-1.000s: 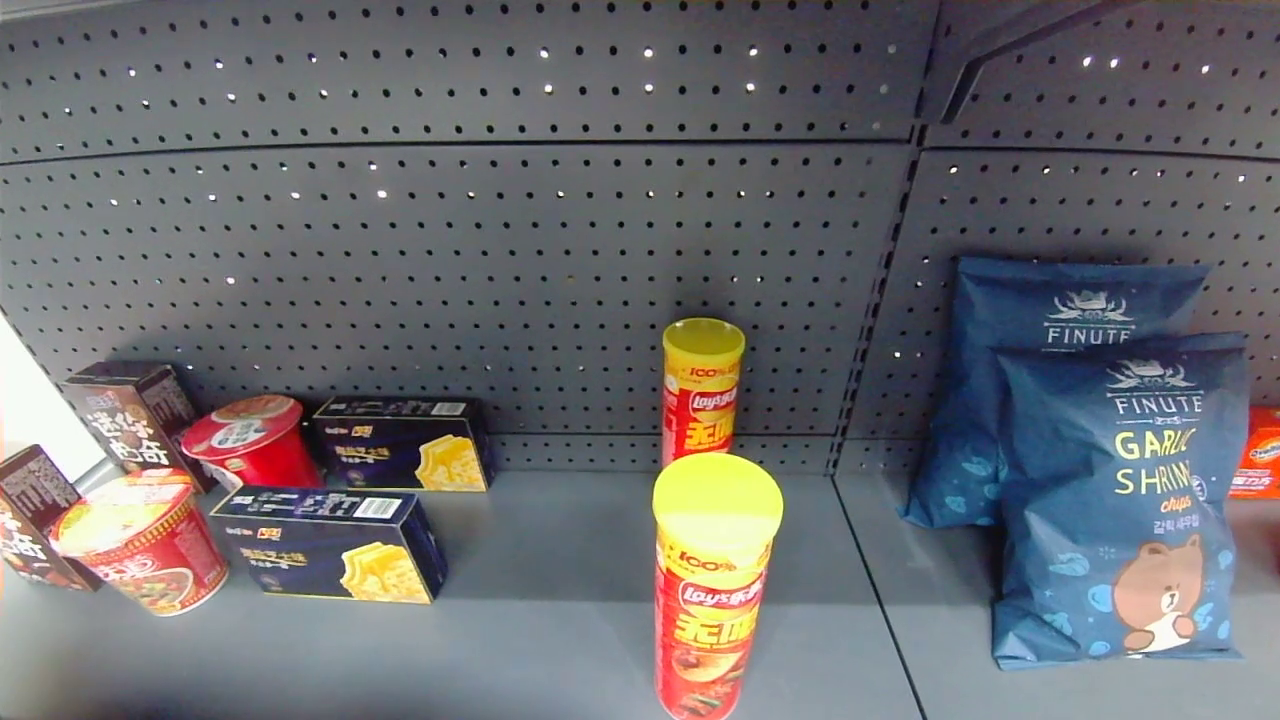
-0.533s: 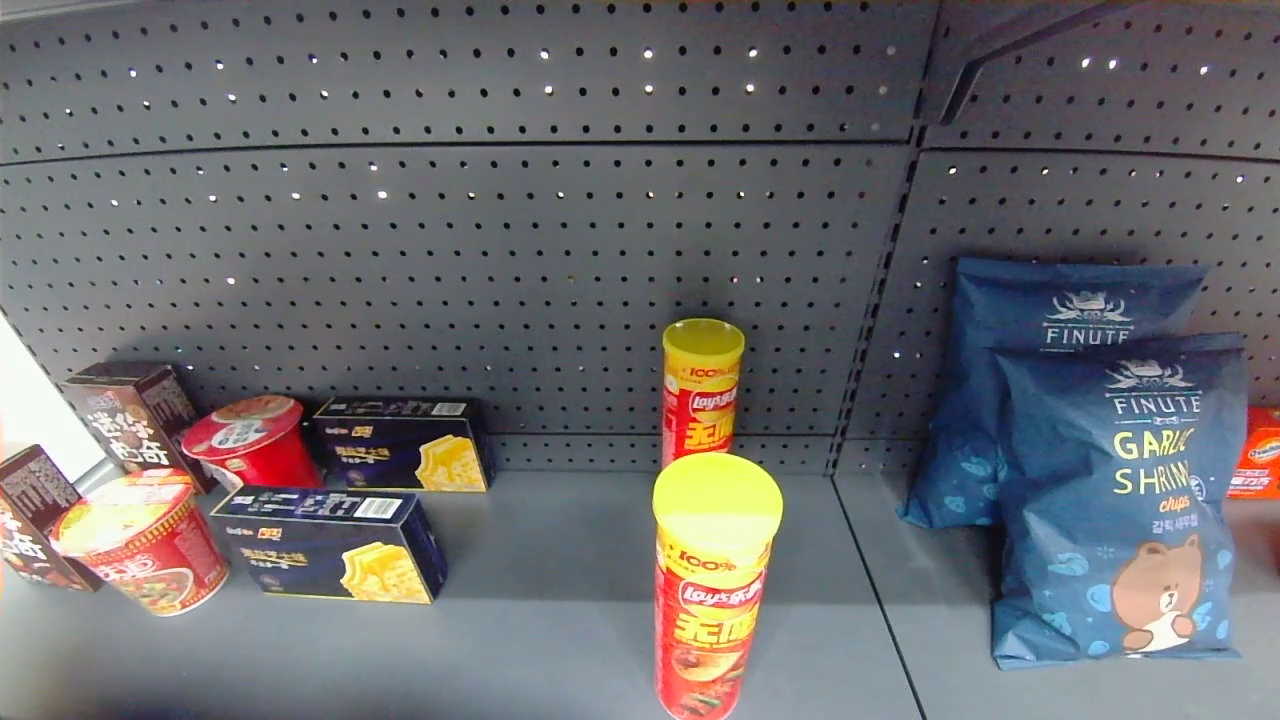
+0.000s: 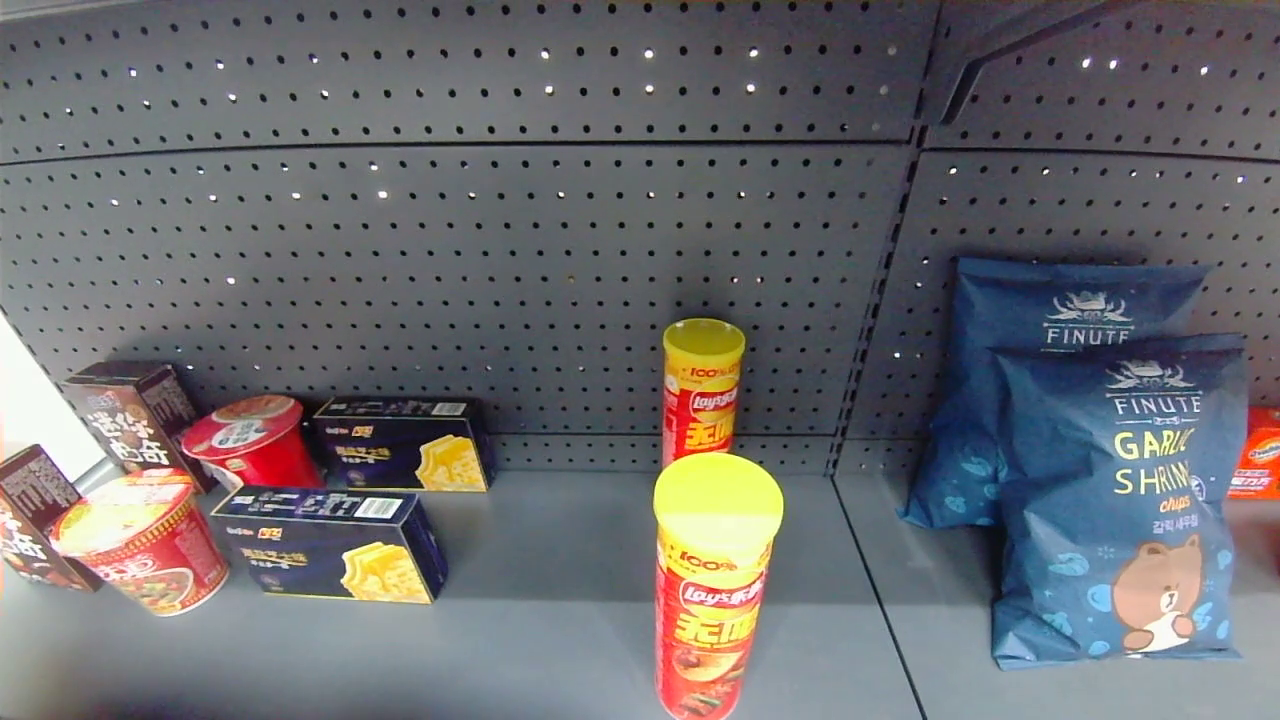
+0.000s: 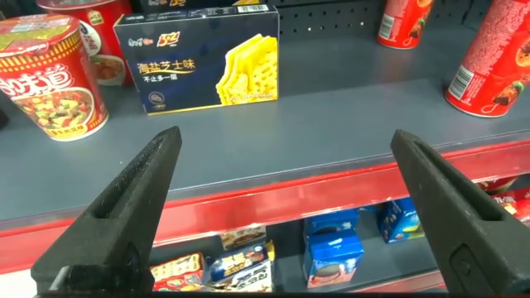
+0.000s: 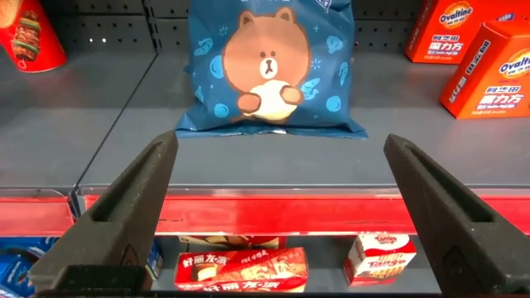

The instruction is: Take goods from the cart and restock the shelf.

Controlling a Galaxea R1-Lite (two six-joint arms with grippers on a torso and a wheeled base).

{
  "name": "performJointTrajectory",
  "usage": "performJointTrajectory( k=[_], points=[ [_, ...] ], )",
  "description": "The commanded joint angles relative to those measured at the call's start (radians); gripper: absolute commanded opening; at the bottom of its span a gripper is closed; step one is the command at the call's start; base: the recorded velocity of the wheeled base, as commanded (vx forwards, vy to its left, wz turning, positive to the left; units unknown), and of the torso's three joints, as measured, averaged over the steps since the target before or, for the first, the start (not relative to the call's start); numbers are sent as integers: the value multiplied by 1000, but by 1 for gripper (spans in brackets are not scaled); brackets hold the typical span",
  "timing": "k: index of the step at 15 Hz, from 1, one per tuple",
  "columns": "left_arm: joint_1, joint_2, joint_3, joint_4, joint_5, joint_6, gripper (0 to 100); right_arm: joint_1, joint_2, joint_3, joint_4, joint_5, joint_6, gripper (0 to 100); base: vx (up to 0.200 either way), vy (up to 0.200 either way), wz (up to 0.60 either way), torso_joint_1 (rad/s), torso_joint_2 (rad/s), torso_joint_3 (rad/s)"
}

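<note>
Currently: left fingers (image 4: 132, 207) spread wide, hanging just off the shelf (image 3: 560, 600) lip, left of the front chip can (image 3: 715, 580). Right fingers (image 5: 124, 207) likewise spread, off the lip to the right of that can, facing the front blue chip bag (image 3: 1120, 500).

Goods as I see them, all referenced to the front can:
- The second chip can (image 3: 702, 390) stands upright straight behind it, near the perforated back panel (image 3: 500, 250).
- Two navy cracker boxes (image 3: 335, 545) lie to its left, one behind the other.
- Two red noodle cups (image 3: 140, 545) sit farther left, with brown boxes (image 3: 130, 415) farthest left.
- The rear blue bag (image 3: 1050, 310) leans behind the front one, both well right of the can.
- An orange box (image 3: 1262, 455) is farthest right.
</note>
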Motion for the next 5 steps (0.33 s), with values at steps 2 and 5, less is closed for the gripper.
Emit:
performJointTrajectory(
  k=[2,5],
  points=[
    [0,0,0,0,-1,0,100,0,1,0,2,-1,-1,100,0,0,0,0,0,0],
    [0,0,0,-2,-1,0,100,0,1,0,2,1,-3,100,0,0,0,0,0,0]
  ],
)
